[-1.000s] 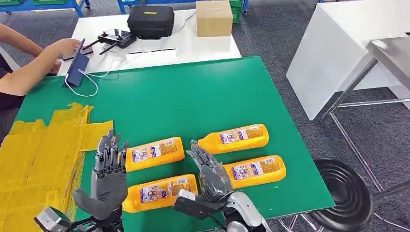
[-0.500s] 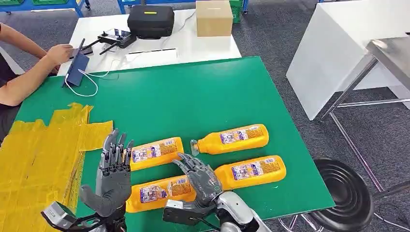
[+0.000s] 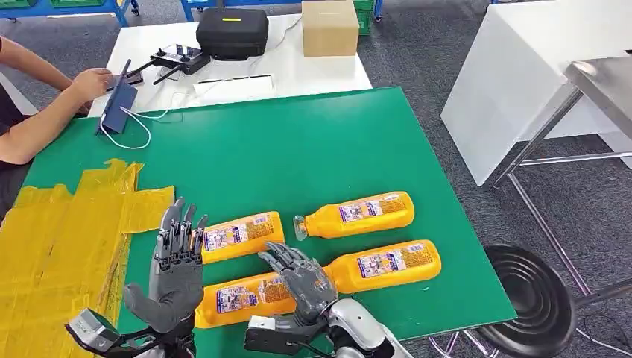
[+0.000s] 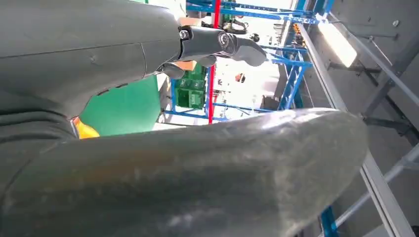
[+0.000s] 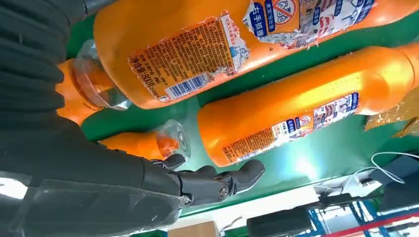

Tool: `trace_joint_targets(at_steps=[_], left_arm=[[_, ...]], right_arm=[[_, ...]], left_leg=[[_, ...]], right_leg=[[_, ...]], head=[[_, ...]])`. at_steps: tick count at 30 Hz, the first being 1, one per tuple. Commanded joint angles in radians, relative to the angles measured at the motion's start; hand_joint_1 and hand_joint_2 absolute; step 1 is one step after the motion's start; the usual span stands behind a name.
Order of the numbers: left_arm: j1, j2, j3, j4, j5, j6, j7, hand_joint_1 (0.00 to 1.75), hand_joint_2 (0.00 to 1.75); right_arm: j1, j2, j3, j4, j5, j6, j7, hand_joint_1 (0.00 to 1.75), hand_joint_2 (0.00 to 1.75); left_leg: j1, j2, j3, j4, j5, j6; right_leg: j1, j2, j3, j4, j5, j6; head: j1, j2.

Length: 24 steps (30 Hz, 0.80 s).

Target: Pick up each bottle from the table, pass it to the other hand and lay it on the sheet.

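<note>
1. Two hands empty: right hand, fingers spread, hovers over the nearest orange bottle, no grip evident; left hand open, raised upright beside it.
2. Four orange bottles lie on the green table.
3. Yellow sheet bears none; judged: every transfer remains.

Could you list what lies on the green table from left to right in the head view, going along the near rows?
Yellow sheet → left hand → upper-left bottle → lower-left bottle → right hand → upper-right bottle → lower-right bottle.
</note>
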Motion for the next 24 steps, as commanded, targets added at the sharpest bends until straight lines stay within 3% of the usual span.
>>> trace_joint_targets(at_steps=[1, 24], left_arm=[[-0.025, 0.002, 0.005, 0.054, 0.003, -0.002, 0.0, 0.0, 0.0], [-0.074, 0.008, -0.012, 0.12, 0.03, -0.013, 0.003, 0.0, 0.0]], right_arm=[[-0.046, -0.021, 0.043, 0.065, 0.0, 0.032, -0.002, 0.0, 1.75], [-0.173, -0.007, 0.144, 0.38, -0.031, 0.113, 0.022, 0.0, 1.75]], left_leg=[[0.001, -0.002, 0.002, -0.001, 0.0, -0.001], [0.001, -0.003, 0.004, -0.002, 0.001, -0.001]], right_leg=[[0.0, 0.002, 0.002, -0.001, 0.0, 0.0], [0.001, 0.001, 0.004, -0.003, 0.001, -0.001]], head=[[0.0, 0.0], [0.0, 0.0]])
